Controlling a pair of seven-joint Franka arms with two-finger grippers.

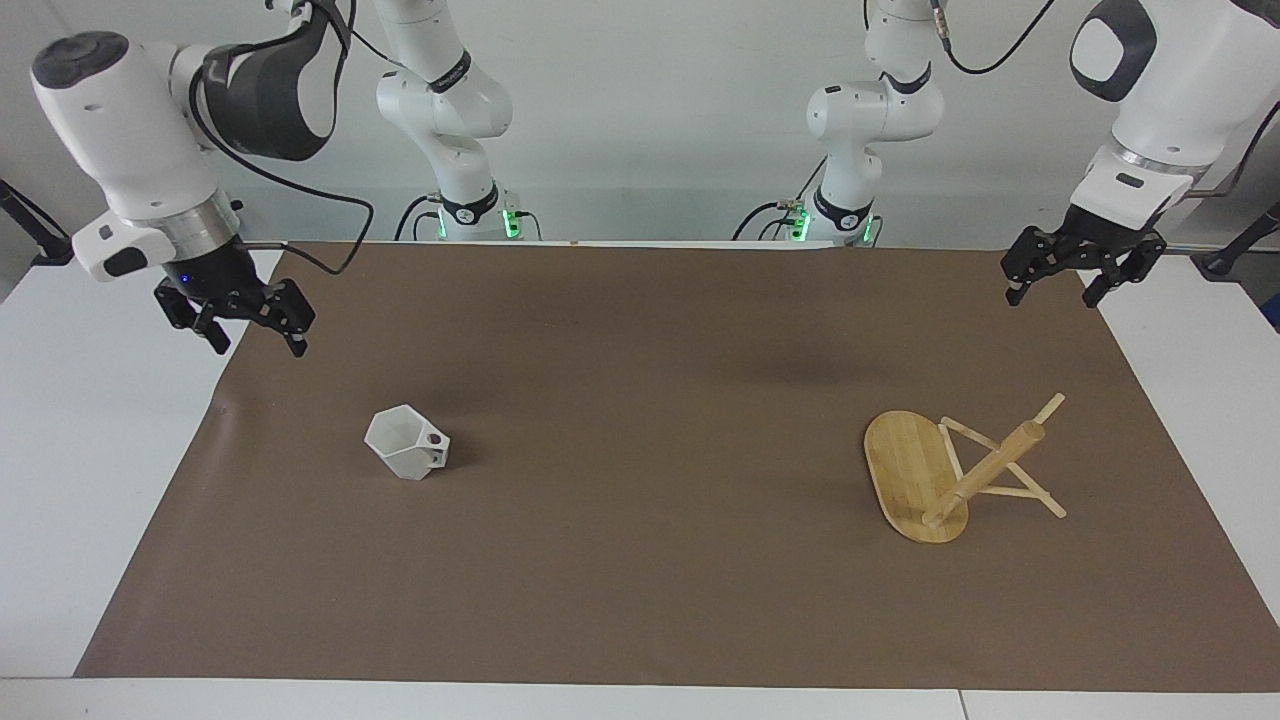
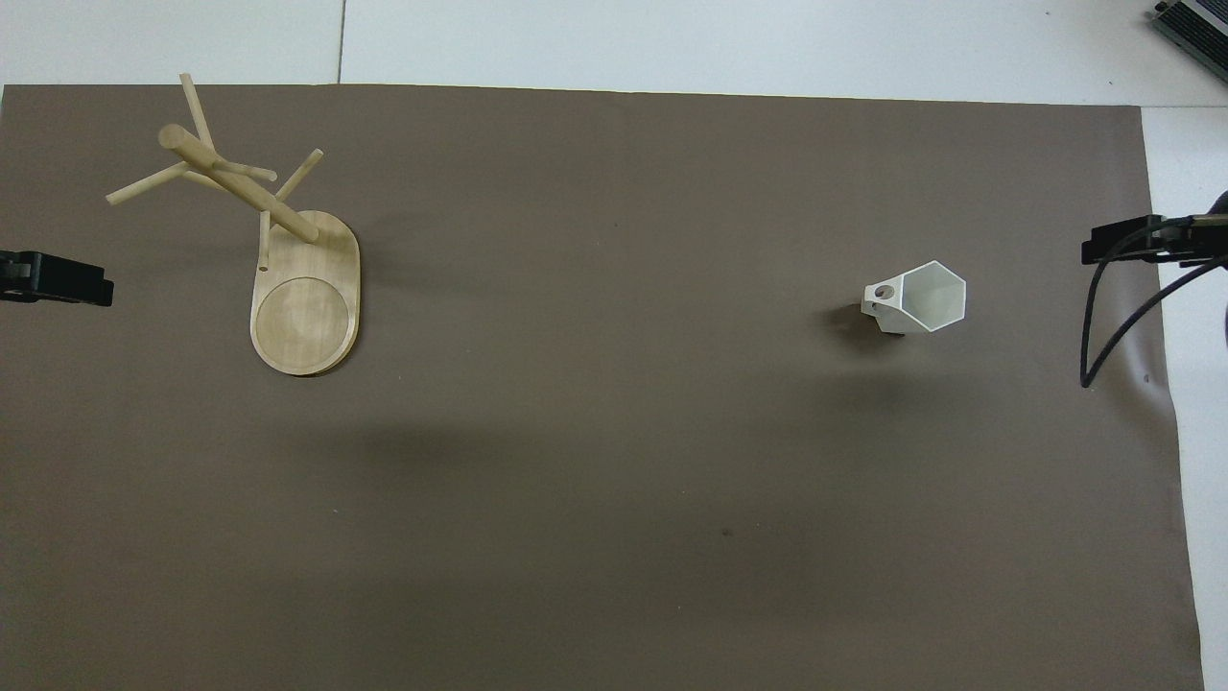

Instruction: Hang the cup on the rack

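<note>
Standing Cup, Waiting Rack

Sitting upright on the brown mat (image 1: 640,560), the cup (image 1: 405,455) (image 2: 916,298) rests toward the right arm's end of the table, its hexagonal mouth facing up and its blocky handle, pierced by a round hole, pointing toward the rack. Nothing touches it. The rack (image 1: 950,475) (image 2: 264,240) stands well apart from the cup, toward the left arm's end of the table: its oval bamboo base lies flat on the mat, the thick post rises from one end of it, and thin pegs stick out near the top, all of them bare.

The right gripper (image 1: 240,315) hangs in the air over the edge of the mat at the right arm's end, where brown mat meets white table (image 1: 90,480); its black fingers are spread apart with nothing between them. A black cable loops from its wrist. The left gripper (image 1: 1075,265) waits raised over the mat's corner at the left arm's end, with its fingers likewise parted and holding nothing. Both grippers are well apart from the cup and the rack.
</note>
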